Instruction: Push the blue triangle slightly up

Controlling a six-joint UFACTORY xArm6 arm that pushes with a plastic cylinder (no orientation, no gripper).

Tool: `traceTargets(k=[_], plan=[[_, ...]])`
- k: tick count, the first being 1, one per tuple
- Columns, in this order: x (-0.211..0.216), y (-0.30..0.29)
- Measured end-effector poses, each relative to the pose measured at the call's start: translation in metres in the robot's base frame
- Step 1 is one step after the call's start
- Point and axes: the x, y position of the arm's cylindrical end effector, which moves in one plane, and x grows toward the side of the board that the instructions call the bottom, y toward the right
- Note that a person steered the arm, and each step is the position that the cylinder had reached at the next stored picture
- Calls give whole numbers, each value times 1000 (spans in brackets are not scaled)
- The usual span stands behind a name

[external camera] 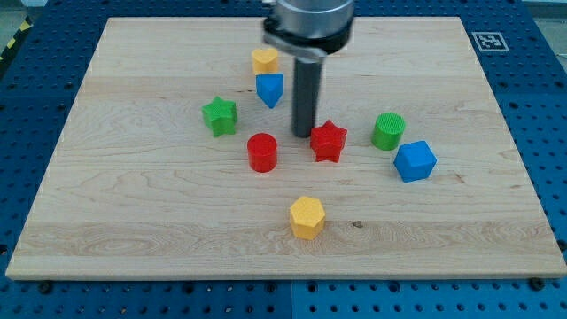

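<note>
The blue triangle [270, 89] sits on the wooden board [133, 195], just below a yellow block [264, 60]. My tip [302, 135] rests on the board to the lower right of the blue triangle, apart from it, and just left of the red star [329, 141]. The dark rod rises from the tip to the arm's head at the view's top.
A green star [220, 116] lies left of the triangle. A red cylinder [262, 151] is below it. A green cylinder [388, 131] and a blue cube [415, 161] lie at the right. A yellow hexagon [307, 217] is near the bottom.
</note>
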Motion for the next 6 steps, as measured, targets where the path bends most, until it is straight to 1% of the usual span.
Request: traceTargets(k=[1,4,5,6], plan=[[-6,-34],[-85,-45],[-75,-41],[-43,-15]])
